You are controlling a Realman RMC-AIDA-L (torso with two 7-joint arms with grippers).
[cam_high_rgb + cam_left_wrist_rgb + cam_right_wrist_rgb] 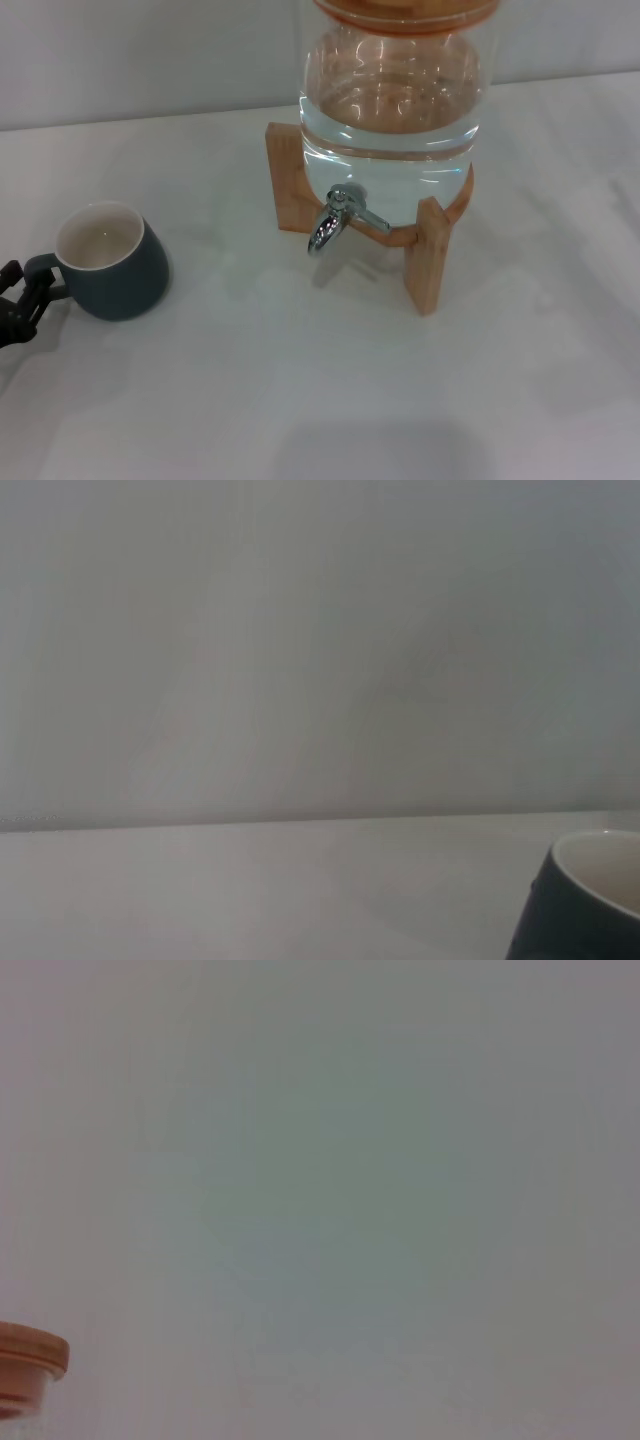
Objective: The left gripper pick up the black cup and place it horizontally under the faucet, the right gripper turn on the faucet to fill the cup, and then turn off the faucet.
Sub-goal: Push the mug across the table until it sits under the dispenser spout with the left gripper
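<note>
The left gripper (22, 290) clasps the black cup's (112, 262) handle.

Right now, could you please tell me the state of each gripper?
Left gripper: at the black cup's handle; open or shut cannot be told.
Right gripper: not in view.

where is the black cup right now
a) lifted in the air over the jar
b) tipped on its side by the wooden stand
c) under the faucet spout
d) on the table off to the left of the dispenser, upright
d: the black cup stands upright on the table, well left of the faucet, with the left gripper at its handle.
</note>
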